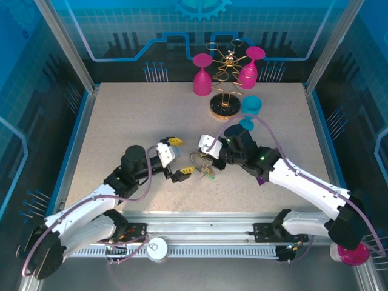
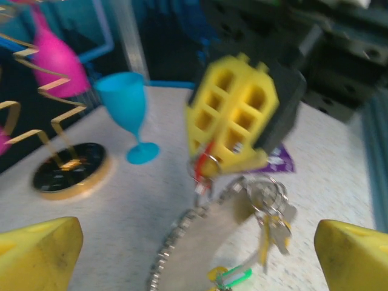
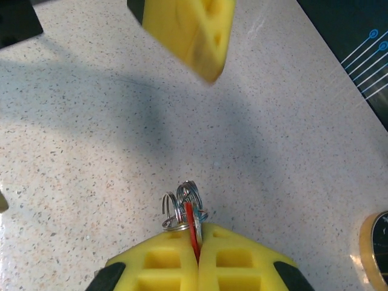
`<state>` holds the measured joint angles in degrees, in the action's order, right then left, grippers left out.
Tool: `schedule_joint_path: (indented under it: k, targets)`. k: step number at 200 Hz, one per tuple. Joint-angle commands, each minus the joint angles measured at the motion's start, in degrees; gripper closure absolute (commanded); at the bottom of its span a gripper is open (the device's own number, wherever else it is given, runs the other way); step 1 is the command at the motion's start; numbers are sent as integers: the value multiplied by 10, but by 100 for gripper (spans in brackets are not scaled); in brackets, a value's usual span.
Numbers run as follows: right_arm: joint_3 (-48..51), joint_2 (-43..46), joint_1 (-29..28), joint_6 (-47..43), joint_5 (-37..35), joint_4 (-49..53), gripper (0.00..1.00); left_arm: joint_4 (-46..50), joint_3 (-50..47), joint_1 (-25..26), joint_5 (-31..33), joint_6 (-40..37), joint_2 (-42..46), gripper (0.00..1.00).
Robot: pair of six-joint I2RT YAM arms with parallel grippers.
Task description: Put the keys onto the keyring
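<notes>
Over speckled tabletop (image 1: pixel 121 121), pinching the red key (image 3: pixel 193 225) tight in the closed right gripper (image 3: pixel 197 245), with the beaded keyring (image 2: pixel 174 237) and the other keys (image 2: pixel 271 219) trailing just below its fingertips. Holding the left gripper (image 1: pixel 178 157) spread wide, wrist raised and facing that bundle. Probably best closing on the loop right beside the pinch, avoiding the small rings.

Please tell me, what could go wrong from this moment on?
The right tool pinches the red key only at its very tips, so it may slip out. The left tool is open and holds nothing, so the keyring could swing or twist when moved.
</notes>
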<state>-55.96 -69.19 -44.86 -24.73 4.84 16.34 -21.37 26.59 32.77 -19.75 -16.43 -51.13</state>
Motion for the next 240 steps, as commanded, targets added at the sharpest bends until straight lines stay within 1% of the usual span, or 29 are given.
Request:
schedule_joint_path:
  k: [1,17,34,45,61,68,81,94,110,128,144,159,176,189,204,222,240]
  targets:
    - [-53,-35,-22,-28,4,-15,100,-24,-11,-9,173,79,51,1]
    - [-87,-72,-33,-29,24,-41,100,7,-2,-15,291,114,89,1]
    - [-123,-117,-40,-12,56,-83,100,29,4,-23,392,145,127,1]
    - [-141,-149,-40,19,80,-128,100,45,11,-29,459,166,145,1]
    - [-165,-202,-38,76,112,-182,100,93,31,-36,583,223,154,1]
    - [-171,-223,-38,102,114,-203,100,119,41,-43,608,242,153,1]
    - [-170,-256,-36,134,116,-232,100,151,53,-60,609,266,148,1]
    - [-155,-275,-33,136,97,-238,100,162,58,-71,599,288,140,1]
    - [-117,-278,-26,113,70,-232,100,157,58,-77,588,295,126,1]
    - [-72,-266,-16,63,26,-197,100,149,58,-80,585,293,106,1]
    - [-29,-252,4,46,19,-179,100,139,56,-84,579,293,87,1]
    - [-8,-245,13,15,-10,-142,100,128,51,-86,571,292,68,1]
    - [2,-246,13,-36,-68,-84,100,123,52,-86,556,280,43,1]
    - [9,-246,13,-59,-119,-52,100,125,53,-87,553,262,26,1]
    - [19,-246,12,-78,-175,-22,100,120,47,-87,567,238,14,1]
    - [22,-256,6,-103,-246,20,100,100,30,-87,604,224,6,1]
    - [20,-274,-1,-126,-317,58,100,85,21,-88,612,199,-4,1]
